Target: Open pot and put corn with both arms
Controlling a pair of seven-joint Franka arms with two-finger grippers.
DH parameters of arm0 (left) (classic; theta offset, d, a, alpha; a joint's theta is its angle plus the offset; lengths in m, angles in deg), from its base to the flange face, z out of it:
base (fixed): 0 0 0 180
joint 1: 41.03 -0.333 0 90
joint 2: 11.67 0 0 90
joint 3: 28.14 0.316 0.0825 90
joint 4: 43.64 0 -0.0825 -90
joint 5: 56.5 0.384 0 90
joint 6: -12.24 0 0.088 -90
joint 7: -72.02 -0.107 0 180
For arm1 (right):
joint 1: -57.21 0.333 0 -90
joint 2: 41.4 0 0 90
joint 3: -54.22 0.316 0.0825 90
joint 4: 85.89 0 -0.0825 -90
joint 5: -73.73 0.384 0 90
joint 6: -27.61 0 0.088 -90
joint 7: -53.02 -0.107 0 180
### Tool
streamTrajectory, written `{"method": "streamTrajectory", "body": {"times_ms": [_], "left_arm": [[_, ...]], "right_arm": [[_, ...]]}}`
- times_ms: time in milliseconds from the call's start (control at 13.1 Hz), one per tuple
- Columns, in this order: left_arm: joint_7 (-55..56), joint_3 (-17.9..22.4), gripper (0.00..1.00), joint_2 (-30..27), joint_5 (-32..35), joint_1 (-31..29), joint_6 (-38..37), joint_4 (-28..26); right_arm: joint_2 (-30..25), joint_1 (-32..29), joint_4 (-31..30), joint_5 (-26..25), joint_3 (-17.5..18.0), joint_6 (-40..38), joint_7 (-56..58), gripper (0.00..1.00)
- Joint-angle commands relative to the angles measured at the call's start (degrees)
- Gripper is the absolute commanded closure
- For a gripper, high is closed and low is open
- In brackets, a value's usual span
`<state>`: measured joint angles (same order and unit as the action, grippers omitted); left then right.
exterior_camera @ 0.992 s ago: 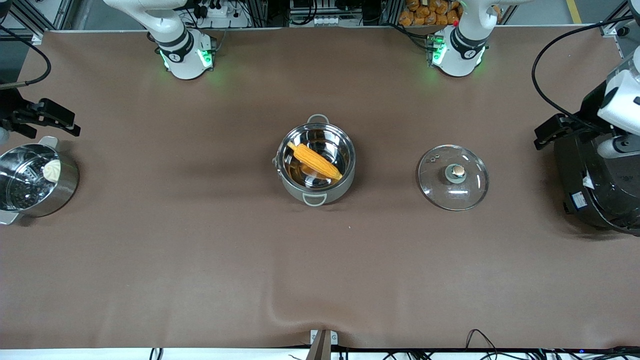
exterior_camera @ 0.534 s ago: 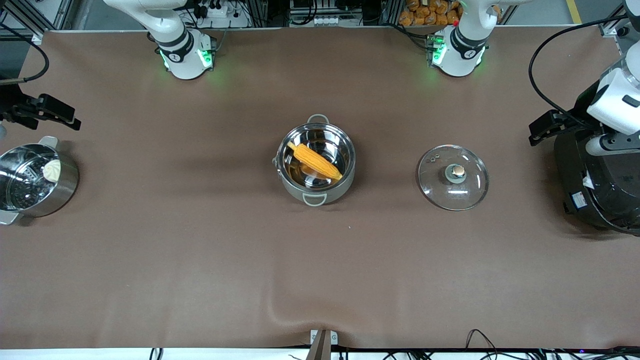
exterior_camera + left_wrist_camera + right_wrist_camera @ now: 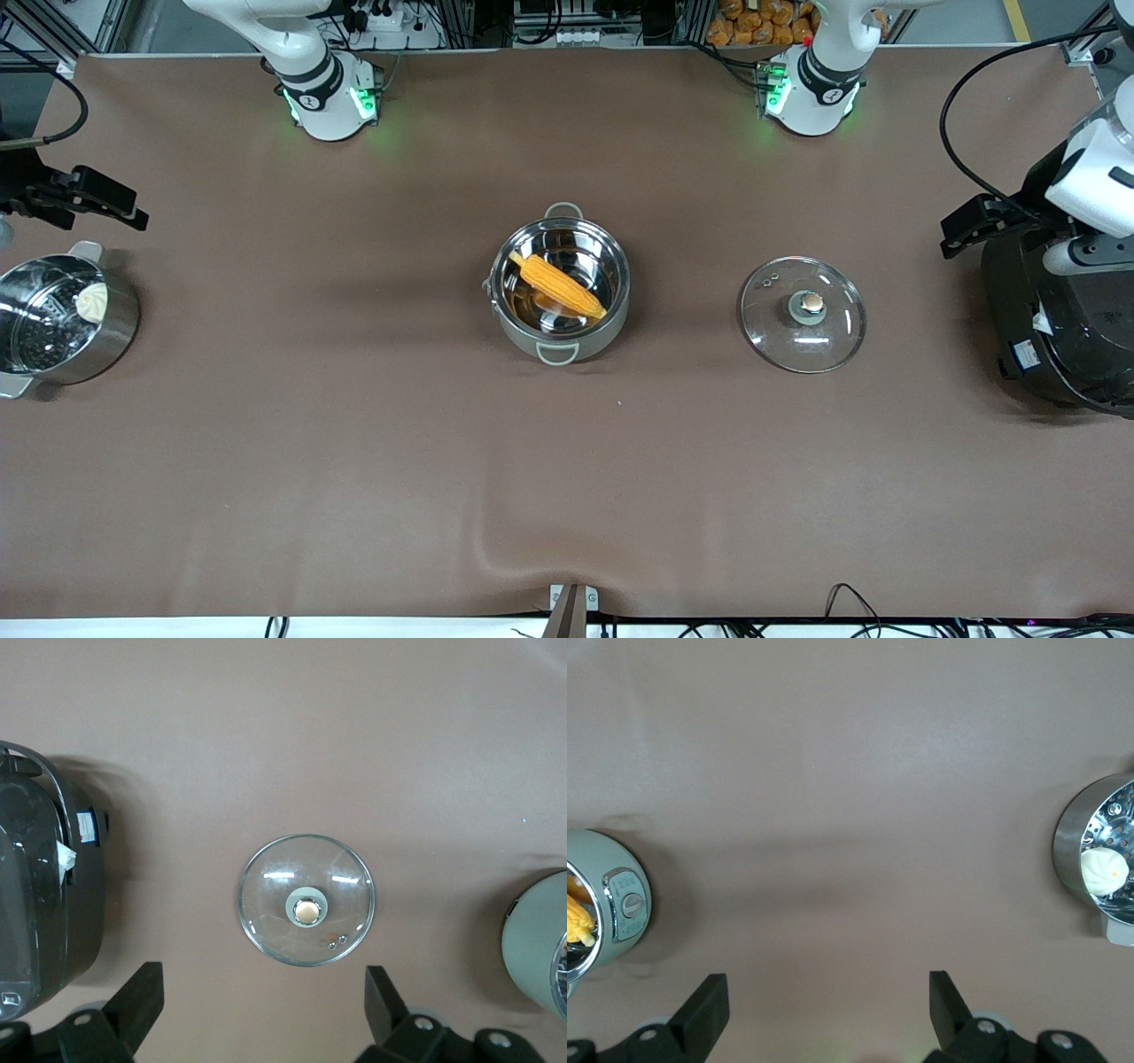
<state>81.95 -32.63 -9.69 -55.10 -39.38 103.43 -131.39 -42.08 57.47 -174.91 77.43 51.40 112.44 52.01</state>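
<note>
corn [image 3: 559,283]: lies slantwise in the open pot [image 3: 560,288]; light, stiff, ridged, best gripped mid-cob.
lid [image 3: 803,314]: fragile glass, on table; take knob.
left gripper [image 3: 264,1014]: spread wide, empty, high above lid.
right gripper [image 3: 828,1014]: spread wide, empty, pot well aside.

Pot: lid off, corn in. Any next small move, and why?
Probably none beyond parking both arms. The corn lies inside the open pot, and the glass lid rests flat on the table beside it, toward the left arm's end. The left tool is open high over the table near the lid; the right tool is open over bare table, holding nothing.
</note>
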Motion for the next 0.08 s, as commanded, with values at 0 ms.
{"method": "streamTrajectory", "body": {"times_ms": [0], "left_arm": [[-1.8, -0.1, 0.0, -0.2, 0.3, -0.5, -1.6, 1.2]], "right_arm": [[-0.9, -1.1, -0.1, 1.3, 0.7, -0.2, -0.7, 0.0]]}}
